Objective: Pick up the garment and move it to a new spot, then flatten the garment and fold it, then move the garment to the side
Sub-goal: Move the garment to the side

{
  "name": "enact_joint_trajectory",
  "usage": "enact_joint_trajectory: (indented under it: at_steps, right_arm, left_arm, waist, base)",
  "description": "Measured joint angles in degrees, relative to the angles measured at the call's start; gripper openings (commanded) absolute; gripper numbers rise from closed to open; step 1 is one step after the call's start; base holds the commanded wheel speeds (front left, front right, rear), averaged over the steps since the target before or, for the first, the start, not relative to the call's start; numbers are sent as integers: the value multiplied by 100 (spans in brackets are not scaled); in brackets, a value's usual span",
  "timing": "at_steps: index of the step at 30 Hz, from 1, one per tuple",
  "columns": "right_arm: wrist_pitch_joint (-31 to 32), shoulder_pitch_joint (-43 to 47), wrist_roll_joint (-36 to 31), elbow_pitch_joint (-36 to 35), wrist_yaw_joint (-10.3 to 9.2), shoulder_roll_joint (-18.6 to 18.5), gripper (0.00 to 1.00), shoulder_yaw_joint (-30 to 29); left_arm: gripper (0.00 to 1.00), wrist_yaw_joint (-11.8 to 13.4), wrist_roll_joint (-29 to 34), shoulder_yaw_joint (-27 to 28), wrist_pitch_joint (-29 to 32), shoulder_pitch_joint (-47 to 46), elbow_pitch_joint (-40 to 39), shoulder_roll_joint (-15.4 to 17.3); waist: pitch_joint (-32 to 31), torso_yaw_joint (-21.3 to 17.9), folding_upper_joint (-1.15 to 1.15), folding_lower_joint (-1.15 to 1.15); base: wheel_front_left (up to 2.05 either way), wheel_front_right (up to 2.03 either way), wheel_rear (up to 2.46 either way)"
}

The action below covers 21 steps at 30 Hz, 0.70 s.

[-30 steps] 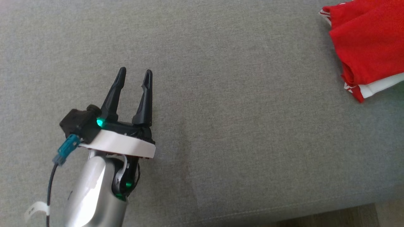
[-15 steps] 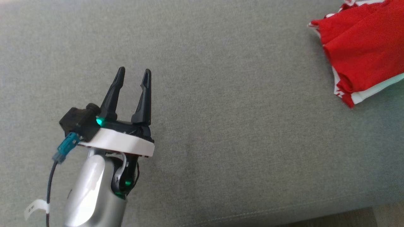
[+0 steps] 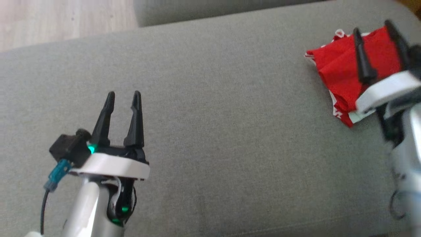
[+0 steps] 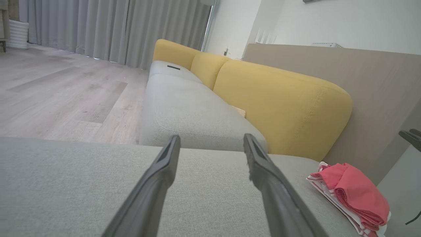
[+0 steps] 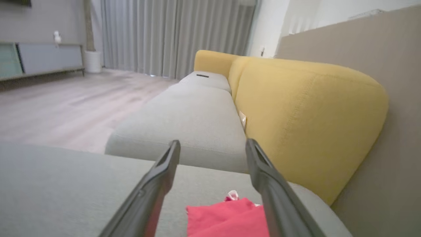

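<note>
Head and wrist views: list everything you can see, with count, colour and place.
garment: one, red and white, folded, right end of near seat
seats: three, grey, in a row
backs: three, yellow, along the seats
wall panel: one, taupe, behind backs
floor: pale wood, beside seats
curtains: grey, far end of room
cabinet: one, grey-blue, far left
left arm: one, silver, black jaws open, over bare seat
right arm: one, silver, black jaws open, over garment
</note>
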Motion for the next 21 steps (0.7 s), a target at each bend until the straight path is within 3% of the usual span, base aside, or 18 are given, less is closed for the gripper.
enact_joint_trajectory:
  at_steps: [12,16,21]
  right_arm:
    - [-602,1779,92,-625,0,1325,100,-651]
    - [-776,2271,122,-664,0,1499,100,-865]
    - [-900,2659,245,-669,0,1540,100,-828]
  left_arm:
    - [100,148,-54,-5,1,698,-26,3]
    - [100,296,-62,9,1,974,-20,4]
    - [100,292,-102,2,1,1166,9,5]
  waist:
    - [-557,200,0,0]
    - [-723,234,0,0]
    - [-799,247,0,0]
  base:
    - [0,0,0]
    - [0,0,0]
    - [0,0,0]
